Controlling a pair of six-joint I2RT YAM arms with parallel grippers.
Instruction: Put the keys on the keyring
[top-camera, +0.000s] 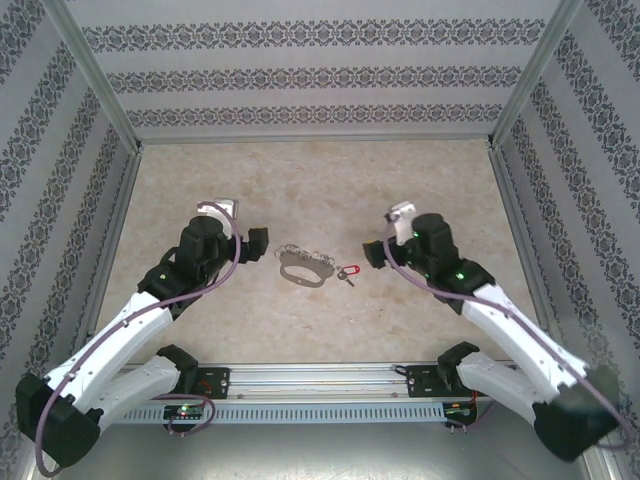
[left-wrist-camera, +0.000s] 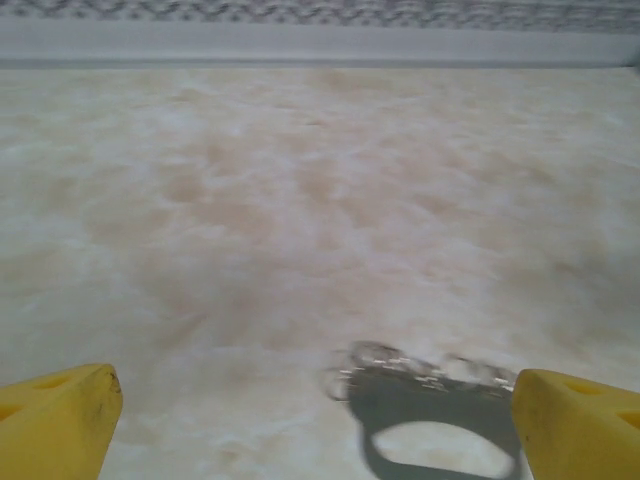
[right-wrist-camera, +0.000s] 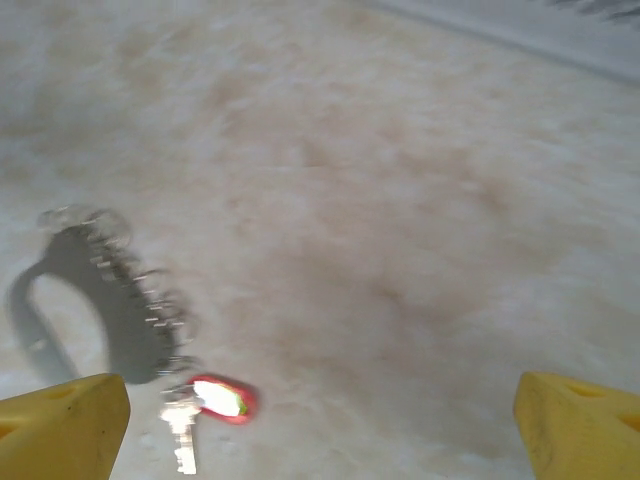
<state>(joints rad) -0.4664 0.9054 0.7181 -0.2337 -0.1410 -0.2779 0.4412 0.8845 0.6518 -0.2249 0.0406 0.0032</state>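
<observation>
The keyring (top-camera: 305, 267) lies flat mid-table, a grey-beige oblong loop with several small metal rings along its far edge. In the left wrist view the keyring (left-wrist-camera: 430, 400) sits low between the yellow fingertips (left-wrist-camera: 55, 425), nearer the right one. The key with its red tag (top-camera: 346, 273) rests just right of the loop, touching its end rings; in the right wrist view the red tag (right-wrist-camera: 222, 400) and metal key (right-wrist-camera: 182, 435) lie by the left fingertip (right-wrist-camera: 60, 430). My left gripper (top-camera: 255, 243) stands open left of the keyring. Right of the key, my right gripper (top-camera: 375, 252) stands open.
The beige marbled tabletop (top-camera: 320, 190) is fenced by metal rails and patterned walls (top-camera: 320, 70). Both arm bases sit on the rail (top-camera: 320, 385) at the near edge. Purple cables run along each arm.
</observation>
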